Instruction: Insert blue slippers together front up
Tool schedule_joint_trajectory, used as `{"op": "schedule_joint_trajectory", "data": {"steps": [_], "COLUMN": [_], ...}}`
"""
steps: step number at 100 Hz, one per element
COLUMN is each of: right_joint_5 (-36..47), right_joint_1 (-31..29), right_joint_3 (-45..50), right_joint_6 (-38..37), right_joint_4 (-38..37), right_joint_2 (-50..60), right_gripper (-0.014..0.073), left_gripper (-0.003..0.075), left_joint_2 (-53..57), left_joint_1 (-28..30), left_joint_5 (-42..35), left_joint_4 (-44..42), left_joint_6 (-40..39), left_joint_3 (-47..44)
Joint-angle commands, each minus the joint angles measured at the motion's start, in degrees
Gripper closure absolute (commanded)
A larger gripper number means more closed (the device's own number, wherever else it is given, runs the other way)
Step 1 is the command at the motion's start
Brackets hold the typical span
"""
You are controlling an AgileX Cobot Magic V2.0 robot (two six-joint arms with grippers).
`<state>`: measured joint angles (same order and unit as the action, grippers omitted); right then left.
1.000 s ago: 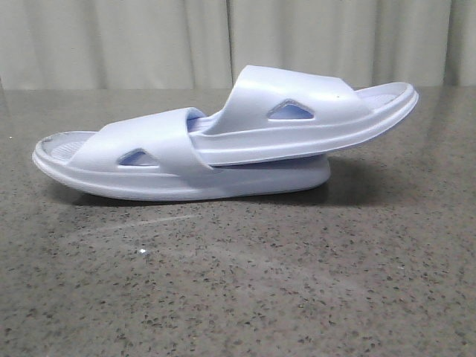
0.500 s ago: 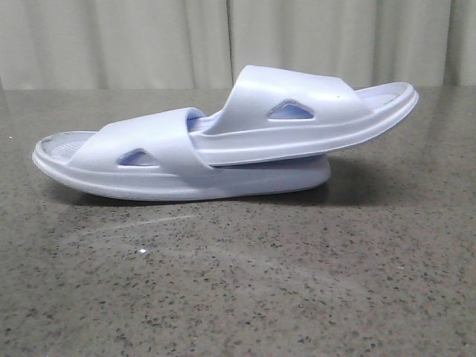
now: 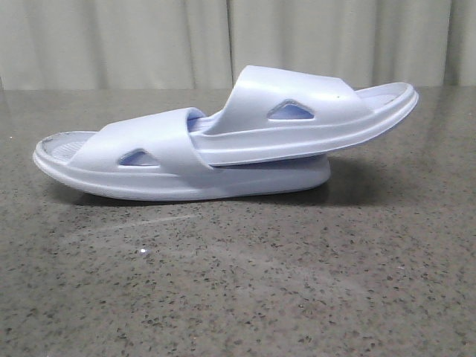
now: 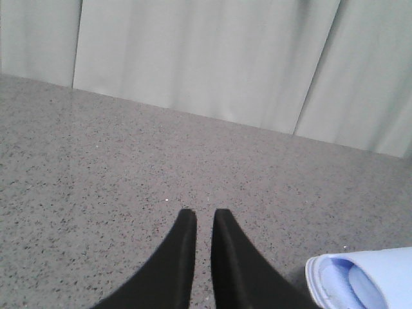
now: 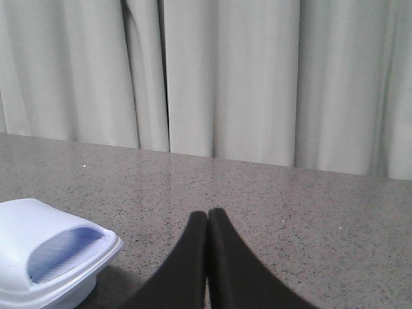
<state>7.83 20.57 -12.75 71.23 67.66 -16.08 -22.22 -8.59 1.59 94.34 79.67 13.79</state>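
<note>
Two pale blue slippers lie on their soles on the grey speckled table. The lower slipper [image 3: 149,160] points left. The upper slipper [image 3: 312,111] has one end pushed under the lower one's strap and rests tilted on it, its other end raised at the right. My left gripper [image 4: 204,215] is empty, with its fingers almost together and only a narrow gap between them. It is beside one slipper end [image 4: 367,280] and apart from it. My right gripper [image 5: 207,214] is shut and empty, beside the other slipper end [image 5: 45,248]. Neither gripper shows in the front view.
The grey stone-patterned table [image 3: 238,282] stretches in front of the slippers. Pale curtains [image 3: 149,44] hang behind its far edge.
</note>
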Motion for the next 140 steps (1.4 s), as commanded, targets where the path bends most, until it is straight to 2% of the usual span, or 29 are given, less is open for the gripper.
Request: {"op": "schedule_joint_trajectory", "data": {"steps": [1, 19, 28, 33, 40, 66, 73, 81, 88, 114, 140], "right_joint_5": [1.34, 1.34, 1.34, 1.34, 1.34, 1.34, 1.34, 1.34, 1.34, 1.34, 1.25], "right_joint_1": [-0.08, -0.08, -0.08, -0.08, -0.08, -0.08, -0.08, -0.08, -0.08, -0.08, -0.08], "right_joint_3": [-1.63, -1.63, -1.63, -1.63, -1.63, -1.63, -1.63, -1.63, -1.63, -1.63, -1.63], "right_joint_6": [1.17, 1.17, 1.17, 1.17, 1.17, 1.17, 1.17, 1.17, 1.17, 1.17, 1.17], "right_joint_4": [-0.46, -0.46, -0.46, -0.46, -0.46, -0.46, -0.46, -0.46, -0.46, -0.46, -0.46], "right_joint_2": [-0.31, -0.31, -0.31, -0.31, -0.31, -0.31, -0.31, -0.31, -0.31, -0.31, -0.31], "right_gripper": [0.0701, 0.0701, 0.0701, 0.0701, 0.0701, 0.0701, 0.0701, 0.0701, 0.0701, 0.0701, 0.0701], "left_gripper": [0.0704, 0.0704, 0.0704, 0.0704, 0.0704, 0.0704, 0.0704, 0.0704, 0.0704, 0.0704, 0.0704], "left_joint_2": [0.44, 3.67, 5.81, 7.1, 9.07, 14.46, 15.45, 16.65, 17.92, 24.21, 24.11], "left_joint_1": [-0.34, -0.34, -0.34, -0.34, -0.34, -0.34, -0.34, -0.34, -0.34, -0.34, -0.34], "left_joint_5": [-1.94, -2.79, -0.42, 0.79, 0.97, 0.97, 0.97, 0.97, 0.72, 0.58, 0.96], "left_joint_4": [0.31, -2.22, -11.52, -18.18, -27.93, -72.57, -81.84, -88.73, -91.37, -92.22, -92.34], "left_joint_6": [0.1, -0.04, -0.95, -4.09, -14.04, -60.95, -70.99, -78.11, -80.02, -80.02, -80.02], "left_joint_3": [0.77, -0.78, -1.67, -2.21, -2.78, -6.45, -7.79, -8.99, -9.8, -12.88, -14.41]}}
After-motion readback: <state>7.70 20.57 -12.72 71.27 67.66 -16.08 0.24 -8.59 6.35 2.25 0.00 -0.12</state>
